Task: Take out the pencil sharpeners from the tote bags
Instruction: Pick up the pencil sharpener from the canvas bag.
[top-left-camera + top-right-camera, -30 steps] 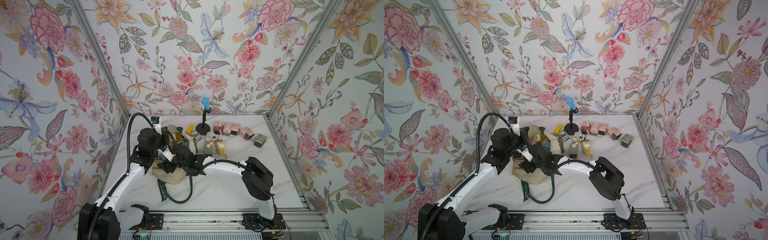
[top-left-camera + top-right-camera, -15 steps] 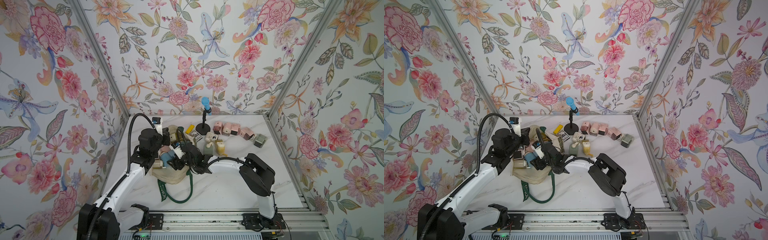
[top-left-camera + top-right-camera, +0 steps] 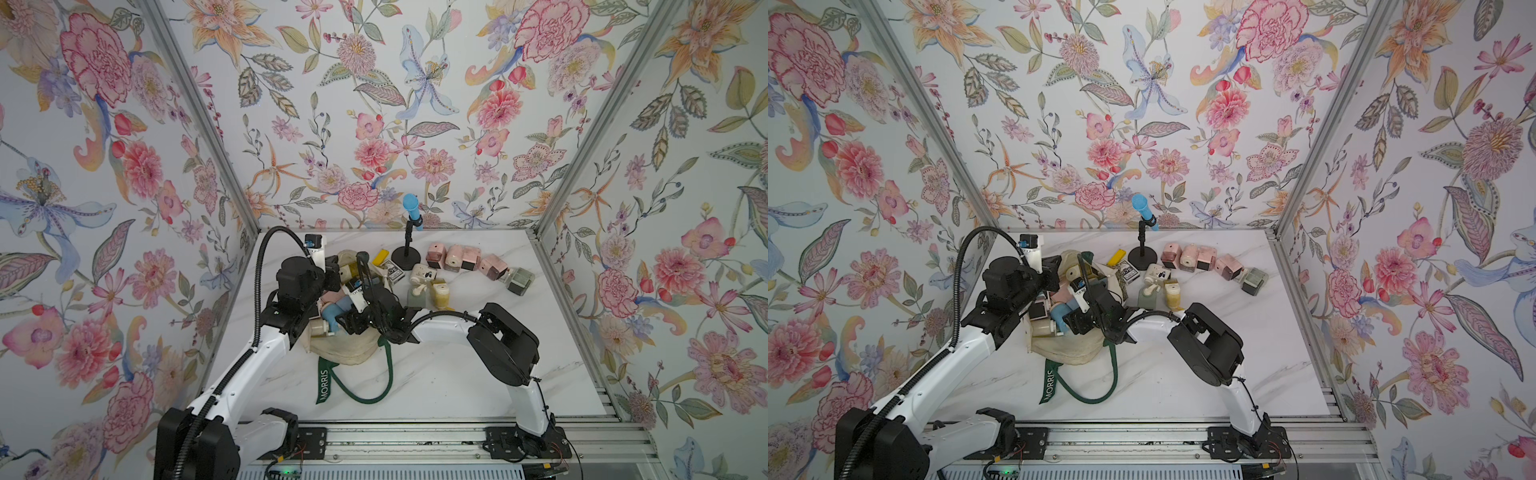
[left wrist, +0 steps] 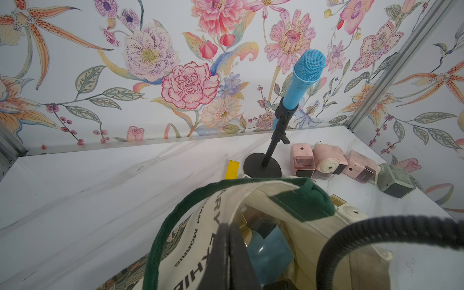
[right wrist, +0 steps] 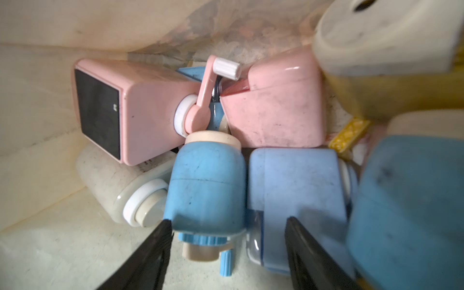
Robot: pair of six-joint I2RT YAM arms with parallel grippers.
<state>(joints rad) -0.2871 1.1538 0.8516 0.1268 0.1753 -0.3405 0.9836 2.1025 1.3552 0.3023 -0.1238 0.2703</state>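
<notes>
The cream tote bag (image 3: 345,353) lies on the table with its mouth towards the back. My left gripper (image 4: 231,251) is shut on the tote bag's rim (image 4: 263,193) and holds the mouth up. My right gripper (image 5: 228,226) reaches inside, open, its jaws on either side of the crank end of a blue pencil sharpener (image 5: 206,185). Pink (image 5: 140,110), light blue (image 5: 296,185) and cream (image 5: 115,183) pencil sharpeners lie packed around it. In both top views the right gripper (image 3: 349,322) (image 3: 1073,322) sits at the bag's mouth. More pencil sharpeners (image 3: 455,257) lie out on the table.
A blue microphone (image 3: 411,208) on a black stand (image 3: 406,262) rises at the back, beside a flat yellow bar (image 3: 380,257) and a dark printed box (image 3: 395,272). The green MORRIS strap (image 3: 324,384) loops over the table in front. Floral walls close in three sides.
My right arm has moved a little to the right and lower in the bag's mouth, and the blue sharpener now shows beside its jaws. The left gripper keeps its hold on the rim.
</notes>
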